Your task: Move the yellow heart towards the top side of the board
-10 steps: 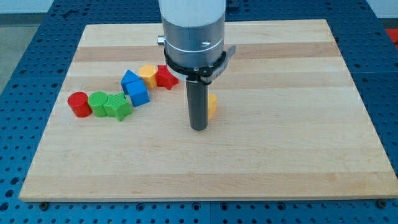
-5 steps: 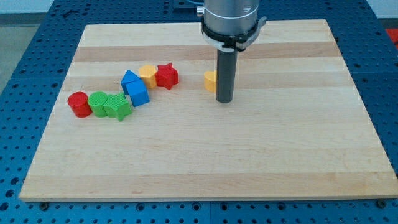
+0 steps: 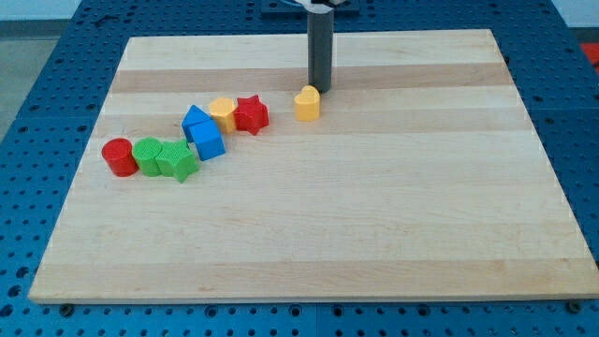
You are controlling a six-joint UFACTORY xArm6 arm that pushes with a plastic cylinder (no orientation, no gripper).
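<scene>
The tip (image 3: 321, 90) carries no jaws; it stands just beside the yellow heart (image 3: 307, 103), at its 1 o'clock. Pushing from there would likely drive the heart down, away from the board's (image 3: 421, 234) top.

view: single | raised, angled down | whole board (image 3: 468, 234) framed

My tip (image 3: 321, 89) stands near the board's (image 3: 421, 234) top edge, just above the heart block (image 3: 307, 103), on its right side. A star (image 3: 251, 114) sits to the heart's left. More blocks trail from it toward the board's left edge.
</scene>
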